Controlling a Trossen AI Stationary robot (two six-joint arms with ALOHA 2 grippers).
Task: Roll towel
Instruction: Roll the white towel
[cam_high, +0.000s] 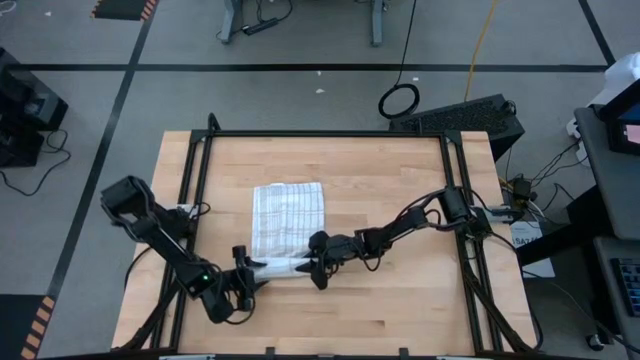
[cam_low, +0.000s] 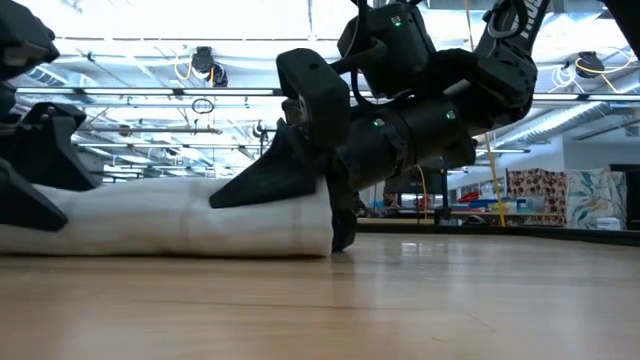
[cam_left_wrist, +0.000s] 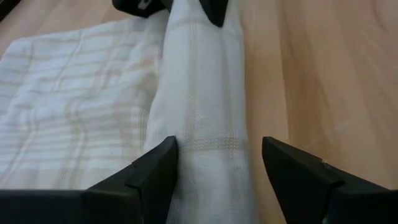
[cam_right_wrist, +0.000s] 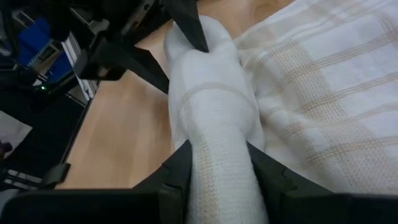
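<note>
The towel (cam_high: 288, 215) lies near the middle of the wooden counter (cam_high: 400, 310), its near edge wound into a tight roll while the rest lies flat beyond it. The left gripper (cam_left_wrist: 217, 158) is at one end of the roll, its fingers (cam_left_wrist: 158, 168) spread to either side of it. The right gripper (cam_right_wrist: 217, 155) is at the other end, fingers (cam_right_wrist: 180, 165) pinching the roll.
</note>
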